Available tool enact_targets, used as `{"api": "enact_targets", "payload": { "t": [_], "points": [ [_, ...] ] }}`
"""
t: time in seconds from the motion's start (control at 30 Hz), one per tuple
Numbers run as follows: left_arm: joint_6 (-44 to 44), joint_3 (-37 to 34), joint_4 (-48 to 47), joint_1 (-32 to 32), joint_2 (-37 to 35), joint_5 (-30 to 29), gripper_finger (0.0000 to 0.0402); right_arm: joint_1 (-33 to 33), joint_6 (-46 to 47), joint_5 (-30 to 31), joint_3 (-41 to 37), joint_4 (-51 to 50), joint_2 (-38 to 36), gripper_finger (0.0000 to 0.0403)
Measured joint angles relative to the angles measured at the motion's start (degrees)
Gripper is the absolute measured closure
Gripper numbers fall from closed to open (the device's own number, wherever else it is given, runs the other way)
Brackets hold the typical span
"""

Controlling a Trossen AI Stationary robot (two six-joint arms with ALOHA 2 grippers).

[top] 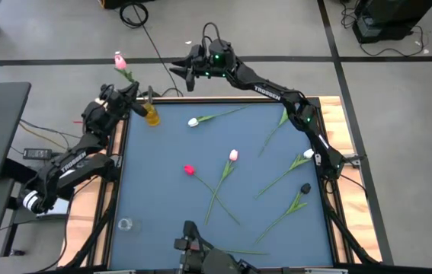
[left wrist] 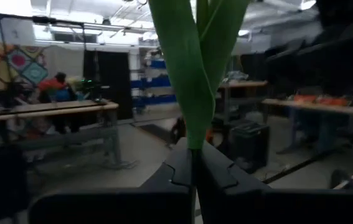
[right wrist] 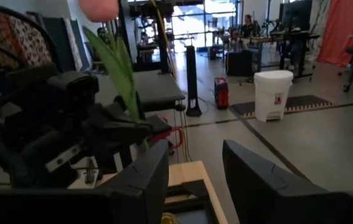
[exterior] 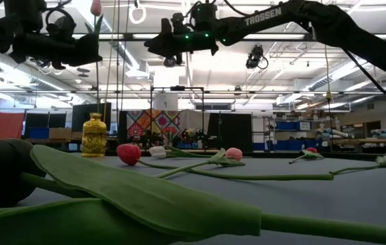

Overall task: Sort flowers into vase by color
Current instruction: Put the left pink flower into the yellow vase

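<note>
My left gripper (top: 133, 97) is raised at the table's far left corner and is shut on a pink tulip (top: 120, 61), which also shows in the right wrist view (right wrist: 117, 62). A yellow vase (top: 152, 115) stands on the table just beside it and also shows in the low view (exterior: 94, 136). My right gripper (top: 187, 74) hangs open and empty above the far edge, facing the left gripper. On the blue mat lie two white tulips (top: 193, 122) (top: 308, 154), a pink one (top: 233, 155), a red one (top: 189, 170) and a black one (top: 305, 188). My left gripper pinches the pink tulip between its two fingers at the upper stem, just below where the green leaves start (left wrist: 195, 143). The fingers lie about level, across the stem. The tulip stands upright above them, its pink head (exterior: 96, 7) on top, its stem reaching down into the vase.
A small clear glass (top: 126, 224) stands near the mat's near left corner. A green stem (top: 242, 252) with broad leaves lies at the near edge, beside a dark camera mount (top: 193, 247). The wooden table rim (top: 345, 144) frames the mat. The mat's left half is mostly free.
</note>
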Motion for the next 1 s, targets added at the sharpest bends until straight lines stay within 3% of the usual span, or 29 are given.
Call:
{"api": "enact_targets", "payload": {
  "t": [0.4, 1.0],
  "points": [
    [2.43, 0.35, 6.06, 0.56, 3.42, -0.40, 0.0393, 0.03, 0.22, 0.51, -0.01, -0.66, 0.00, 0.0245],
    [2.16, 0.33, 3.72, 1.19, 8.23, -2.96, 0.0393, 0.25, 2.97, 1.37, -0.01, -1.61, 0.02, 0.0245]
  ]
}}
